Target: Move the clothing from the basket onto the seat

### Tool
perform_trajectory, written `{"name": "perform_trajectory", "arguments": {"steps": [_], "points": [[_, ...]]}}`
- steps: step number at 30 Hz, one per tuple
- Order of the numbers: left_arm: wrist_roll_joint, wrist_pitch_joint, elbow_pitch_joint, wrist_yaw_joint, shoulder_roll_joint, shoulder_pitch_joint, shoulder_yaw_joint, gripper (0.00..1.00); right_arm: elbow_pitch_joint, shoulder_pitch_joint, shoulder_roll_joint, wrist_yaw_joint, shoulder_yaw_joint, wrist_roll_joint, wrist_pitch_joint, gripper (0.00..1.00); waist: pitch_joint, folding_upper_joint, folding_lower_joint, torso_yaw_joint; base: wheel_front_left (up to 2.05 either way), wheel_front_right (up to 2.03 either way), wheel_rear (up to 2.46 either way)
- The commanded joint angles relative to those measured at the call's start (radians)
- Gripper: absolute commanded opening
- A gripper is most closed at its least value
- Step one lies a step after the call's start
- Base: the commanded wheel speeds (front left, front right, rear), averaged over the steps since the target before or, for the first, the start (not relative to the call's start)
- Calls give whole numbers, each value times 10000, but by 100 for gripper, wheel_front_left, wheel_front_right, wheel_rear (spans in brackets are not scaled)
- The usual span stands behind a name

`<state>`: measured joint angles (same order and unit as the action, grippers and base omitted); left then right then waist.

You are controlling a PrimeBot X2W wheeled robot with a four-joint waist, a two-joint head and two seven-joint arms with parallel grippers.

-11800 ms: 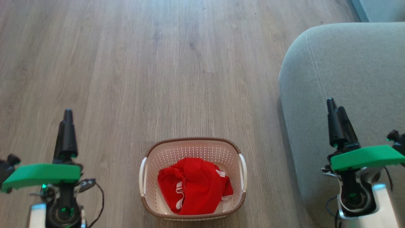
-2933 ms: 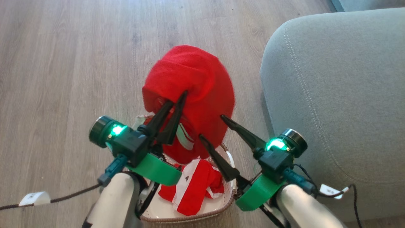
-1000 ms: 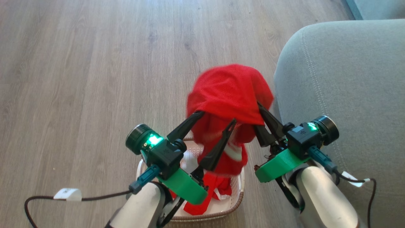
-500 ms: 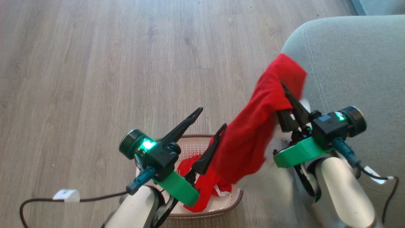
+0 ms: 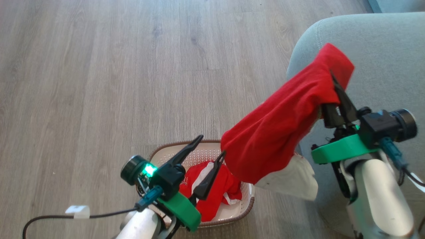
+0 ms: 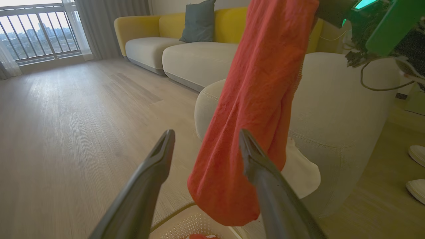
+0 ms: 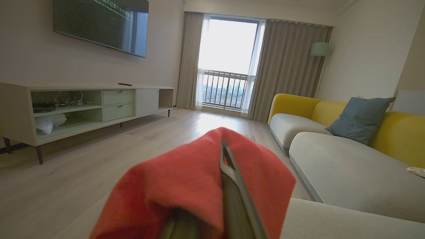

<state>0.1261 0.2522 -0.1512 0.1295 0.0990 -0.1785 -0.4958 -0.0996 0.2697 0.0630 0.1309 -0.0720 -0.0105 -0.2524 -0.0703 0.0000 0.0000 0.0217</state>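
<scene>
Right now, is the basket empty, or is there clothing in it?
Not empty: a red and white garment lies inside the basket, under the open left gripper.

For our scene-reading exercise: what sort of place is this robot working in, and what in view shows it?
Most likely a home living room: a wall-mounted television above a low media cabinet, a yellow-backed sofa with a blue-grey cushion, and a curtained balcony door.

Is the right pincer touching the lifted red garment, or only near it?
Touching. In the head view the right pincer is shut on the red garment, which hangs from it.
</scene>
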Motion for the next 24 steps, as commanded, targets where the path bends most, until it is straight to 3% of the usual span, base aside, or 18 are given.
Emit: {"name": "perform_trajectory", "arguments": {"steps": [1,10,24], "points": [[-13,95,204,11,83,-179,223,100,348,30,-127,-2,4,70,-94,0,-9,0,0,-3,0,0,0],[389,95,-327,11,-14,100,210,100,-10,-402,-127,-2,617,469,-94,0,-32,0,0,102,0,0,0],[381,95,-652,11,-73,341,353,100,-232,-377,-128,-2,712,636,-94,0,-65,0,0,304,0,0,0]]}}
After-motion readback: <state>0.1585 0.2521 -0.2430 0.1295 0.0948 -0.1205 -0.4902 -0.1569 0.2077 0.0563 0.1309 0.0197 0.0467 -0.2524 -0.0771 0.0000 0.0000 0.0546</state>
